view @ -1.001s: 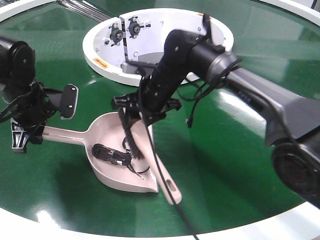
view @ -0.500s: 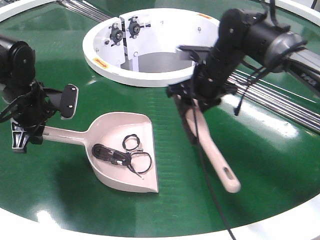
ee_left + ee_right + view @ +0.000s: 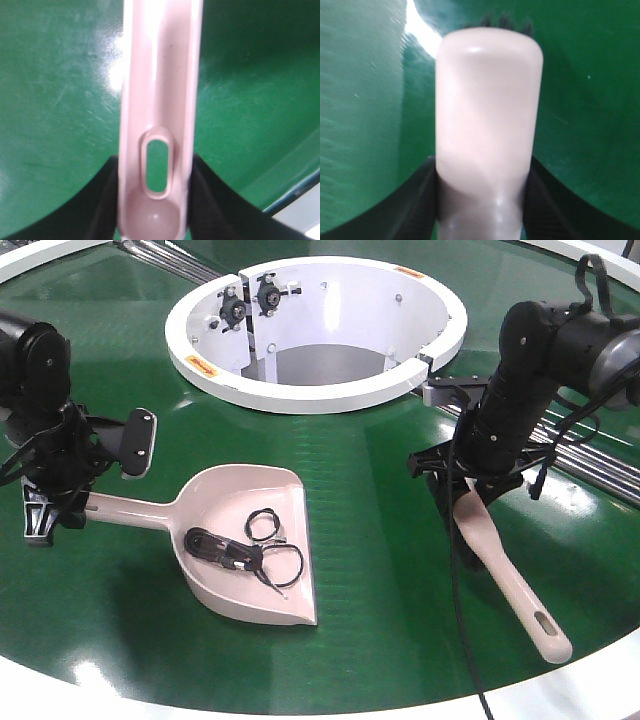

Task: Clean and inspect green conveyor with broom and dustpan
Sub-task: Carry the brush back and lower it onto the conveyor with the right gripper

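The green conveyor [image 3: 380, 540] is a big shiny dark green belt that curves around a white ring hub [image 3: 200, 362] at 12 o'clock. Silver rollers [image 3: 575, 455] show at 3 o'clock. The black right arm [image 3: 560, 335] comes in from 2 o'clock and bends down to the belt. The black left arm [image 3: 35, 355] sits at 9 o'clock with its wrist turned down. The dustpan [image 3: 215, 505] is pale pink. It lies on the belt at about 7 o'clock from the hub, well apart from the broom. Its long straight handle points to 9 o'clock and its wide flat lip faces 3 o'clock, so it runs from side to side. The left gripper [image 3: 70, 502] is closed tight on the end of that handle, with one black finger on each side by the slot hole. The broom [image 3: 505, 575] is cream and slim. Its handle slants toward 5 o'clock and ends in a slot hole near the white rim. The right gripper [image 3: 468, 480] is squeezed on its top end. Only the tips of its black bristles peek out in the right wrist view. I cannot tell if the broom touches the belt. A thin black cable [image 3: 235, 552] lies curled inside the dustpan.
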### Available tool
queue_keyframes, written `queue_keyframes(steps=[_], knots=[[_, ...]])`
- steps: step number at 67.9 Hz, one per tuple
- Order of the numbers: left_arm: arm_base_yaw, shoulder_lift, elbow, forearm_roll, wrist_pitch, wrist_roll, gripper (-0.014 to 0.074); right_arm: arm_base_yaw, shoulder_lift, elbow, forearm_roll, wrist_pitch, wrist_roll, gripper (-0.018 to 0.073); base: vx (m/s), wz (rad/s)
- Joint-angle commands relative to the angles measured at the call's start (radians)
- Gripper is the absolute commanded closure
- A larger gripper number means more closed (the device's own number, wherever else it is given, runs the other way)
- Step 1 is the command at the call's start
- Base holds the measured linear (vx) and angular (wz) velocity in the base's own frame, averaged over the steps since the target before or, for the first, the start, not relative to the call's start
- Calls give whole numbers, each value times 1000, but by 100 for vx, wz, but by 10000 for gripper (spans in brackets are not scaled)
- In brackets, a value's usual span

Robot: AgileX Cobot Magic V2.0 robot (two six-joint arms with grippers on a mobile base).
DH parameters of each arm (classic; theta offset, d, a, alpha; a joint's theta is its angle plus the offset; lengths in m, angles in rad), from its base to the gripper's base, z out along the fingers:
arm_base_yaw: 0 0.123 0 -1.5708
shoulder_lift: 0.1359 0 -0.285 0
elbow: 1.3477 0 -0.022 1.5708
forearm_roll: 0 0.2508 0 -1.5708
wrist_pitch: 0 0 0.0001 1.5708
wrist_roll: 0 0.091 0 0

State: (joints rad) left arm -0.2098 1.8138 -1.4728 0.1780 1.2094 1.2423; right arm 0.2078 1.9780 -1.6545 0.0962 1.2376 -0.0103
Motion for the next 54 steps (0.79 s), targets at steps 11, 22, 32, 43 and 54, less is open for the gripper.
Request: queue_keyframes(steps=[11,22,32,43,54], knots=[[-8,-46,-28,-19,-9,3,603,-5,-4,-21,-13,53,-21,563,0,0],[-8,-46,-28,-19,-9,3,603,-5,28,-21,-19,53,-21,563,0,0],[-8,-46,-28,-19,-9,3,603,-5,52,-21,-33,53,-21,563,0,0],[-8,-46,-28,-19,-9,3,603,-5,54,-21,-37,53,-21,563,0,0],[-8,-46,-28,-19,-9,3,603,-5,54,-21,-44,41,-21,563,0,0]])
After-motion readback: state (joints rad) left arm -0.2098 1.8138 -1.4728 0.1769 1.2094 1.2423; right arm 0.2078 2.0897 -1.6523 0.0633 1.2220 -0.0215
